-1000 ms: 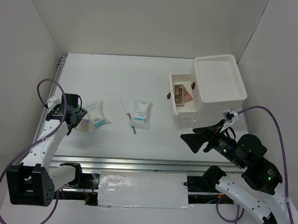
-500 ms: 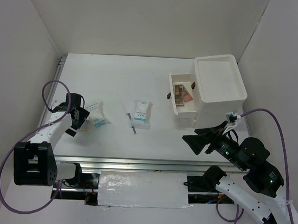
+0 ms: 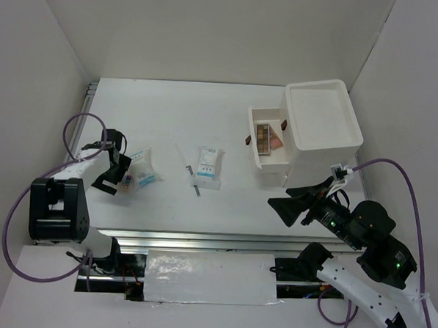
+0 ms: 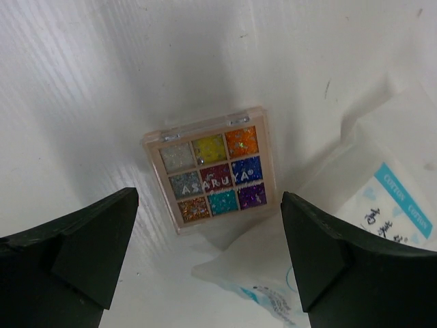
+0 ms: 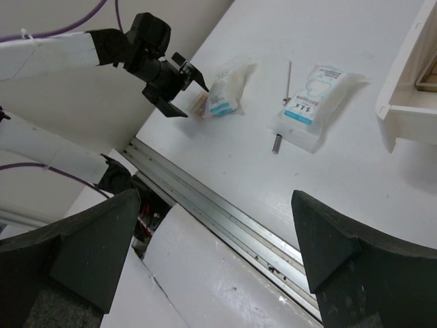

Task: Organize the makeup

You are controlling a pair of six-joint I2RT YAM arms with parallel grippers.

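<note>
My left gripper [image 3: 114,175] is open just above the table, beside a white-and-light-blue packet [image 3: 142,167]. In the left wrist view its jaws [image 4: 208,253] stand wide apart around a small palette [image 4: 212,174] of glitter colours, which lies flat right beside that packet [image 4: 382,205]. A second packet [image 3: 209,166] and a thin pencil [image 3: 190,171] lie mid-table. My right gripper [image 3: 284,204] is open and empty, held above the table's front right. It [image 5: 215,236] looks across at both packets [image 5: 314,99] and my left gripper [image 5: 176,82].
The big white drawer box [image 3: 320,121] stands at the back right. Its drawer [image 3: 258,155] is pulled out to the left with brown and pink palettes [image 3: 264,137] inside. A metal rail [image 3: 200,240] runs along the table's front edge. White walls close in both sides.
My left arm has moved its elbow forward, and its gripper has shifted slightly right, up to the packet and palette. My right gripper has barely moved.
</note>
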